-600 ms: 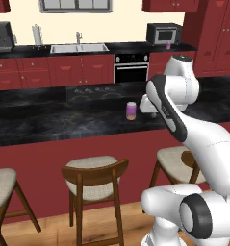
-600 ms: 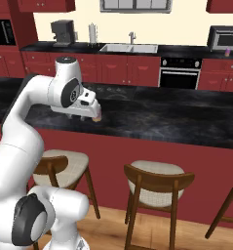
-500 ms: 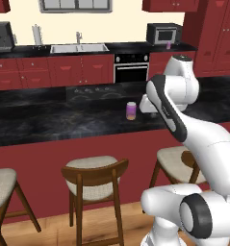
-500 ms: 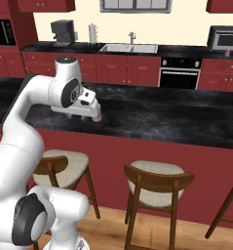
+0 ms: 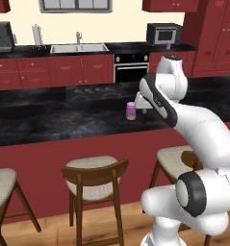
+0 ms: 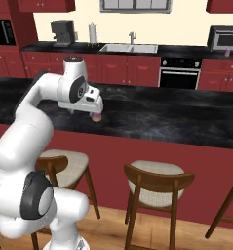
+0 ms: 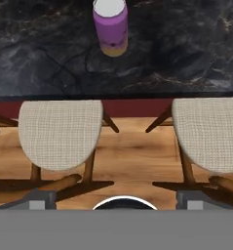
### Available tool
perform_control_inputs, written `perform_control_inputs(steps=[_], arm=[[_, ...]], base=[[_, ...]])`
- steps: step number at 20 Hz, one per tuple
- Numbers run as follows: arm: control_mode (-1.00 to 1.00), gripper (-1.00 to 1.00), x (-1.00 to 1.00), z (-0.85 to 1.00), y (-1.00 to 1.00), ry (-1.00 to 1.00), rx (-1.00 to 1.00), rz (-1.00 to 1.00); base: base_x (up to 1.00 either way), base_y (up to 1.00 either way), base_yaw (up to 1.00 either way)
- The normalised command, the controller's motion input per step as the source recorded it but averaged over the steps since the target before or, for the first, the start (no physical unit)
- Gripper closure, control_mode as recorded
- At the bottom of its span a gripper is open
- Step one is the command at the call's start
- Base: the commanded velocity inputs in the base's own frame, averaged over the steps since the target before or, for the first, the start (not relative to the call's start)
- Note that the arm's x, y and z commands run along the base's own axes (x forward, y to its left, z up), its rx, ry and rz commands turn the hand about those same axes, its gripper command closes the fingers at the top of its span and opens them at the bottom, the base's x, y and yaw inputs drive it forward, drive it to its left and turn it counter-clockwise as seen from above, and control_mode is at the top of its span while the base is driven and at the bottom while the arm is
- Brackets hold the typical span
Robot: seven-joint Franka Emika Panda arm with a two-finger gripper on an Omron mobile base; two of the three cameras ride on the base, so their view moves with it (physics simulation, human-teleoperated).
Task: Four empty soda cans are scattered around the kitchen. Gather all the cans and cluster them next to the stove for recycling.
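- A purple soda can (image 5: 131, 111) with a silver top and an orange base band stands upright on the black marbled counter (image 5: 49, 120), near the counter's front edge.
- From the left base camera the can sits just right of the stove (image 5: 95, 92), whose white ring markings and row of small knobs lie flat in the counter surface; can and stove are apart, not touching.
- The hand camera looks down on the same can (image 7: 110, 27) from above, with the counter edge below it and two cushioned wooden stools (image 7: 60, 133) on the plank floor (image 7: 132, 151).
- The gripper (image 6: 94, 113) hangs close over the counter right beside the can, which peeks out just below the white hand in the right base camera (image 6: 95, 116).
- The gripper is spread open: the hand's body hides the fingers in both base cameras, but the finger tips show wide apart in the hand camera.
- Nothing is seen between the fingers; the can rests on the counter on its own base.
- On the far counter a second small purple can (image 5: 168, 45) stands beside the microwave (image 5: 163, 33).
- A sink (image 5: 79, 47) and a black glass-door oven (image 5: 131, 69) line the back wall.
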Motion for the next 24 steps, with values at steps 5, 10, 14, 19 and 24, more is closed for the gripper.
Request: perform_control_inputs(steps=[5, 10, 14, 19, 24], arm=[[-1.00, -1.00, 0.53, 0.00, 0.01, 0.12, 0.00, 0.00], [-1.00, -1.00, 0.48, 0.00, 0.02, 0.12, 0.00, 0.00], [-1.00, -1.00, 0.42, 0.00, 0.06, 0.12, -0.01, 0.00], [-1.00, -1.00, 0.42, -0.02, 0.13, 0.08, -0.03, 0.00], [-1.00, -1.00, 0.41, -0.12, 0.08, 0.01, -0.05, 0.00]], base=[[0.00, 0.00, 0.00], [0.00, 0.00, 0.00], [0.00, 0.00, 0.00], [0.00, 0.00, 0.00], [0.00, 0.00, 0.00]])
